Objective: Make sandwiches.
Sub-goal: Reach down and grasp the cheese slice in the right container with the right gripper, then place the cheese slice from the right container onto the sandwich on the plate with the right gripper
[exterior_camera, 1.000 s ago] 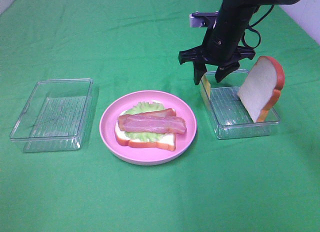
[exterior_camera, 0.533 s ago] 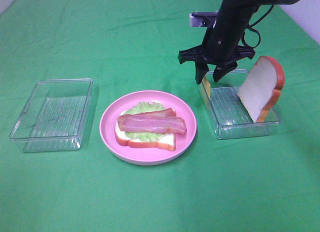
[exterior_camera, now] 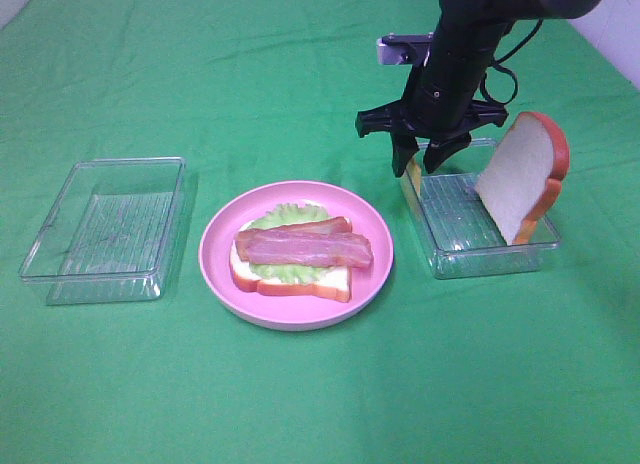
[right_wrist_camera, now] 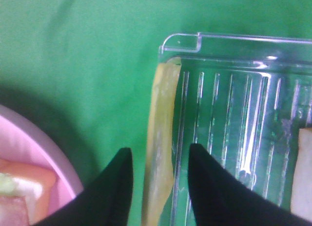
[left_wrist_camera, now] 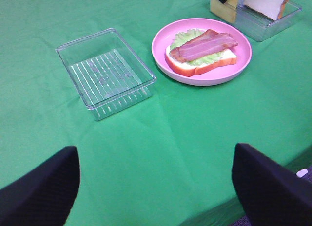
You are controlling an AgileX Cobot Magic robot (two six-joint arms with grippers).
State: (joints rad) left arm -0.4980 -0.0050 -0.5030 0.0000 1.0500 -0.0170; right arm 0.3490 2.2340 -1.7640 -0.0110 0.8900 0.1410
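The green cloth-covered desk [exterior_camera: 320, 404] is one plain, even green. The round pink plastic plate [exterior_camera: 215, 249] is solid pink. The flat toy bread slice [exterior_camera: 300, 282] is white with an orange-brown crust, the ruffled lettuce leaf [exterior_camera: 290, 214] light green, and the 2 bacon strips [exterior_camera: 305, 246] reddish-brown with paler pink streaks. The thin cheese slice [right_wrist_camera: 160, 138] is pale yellow. The left clear plastic tray [exterior_camera: 105, 229] and the right clear plastic tray [exterior_camera: 470, 234] have ribbed, parallel-lined floors. The leaning toy bread slice [exterior_camera: 520, 174] is white with an orange-red crust. The right gripper [exterior_camera: 416, 170] is black.

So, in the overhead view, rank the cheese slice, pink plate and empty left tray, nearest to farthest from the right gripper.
1. Cheese slice, within the right gripper.
2. Pink plate, centre.
3. Empty tray, far left.
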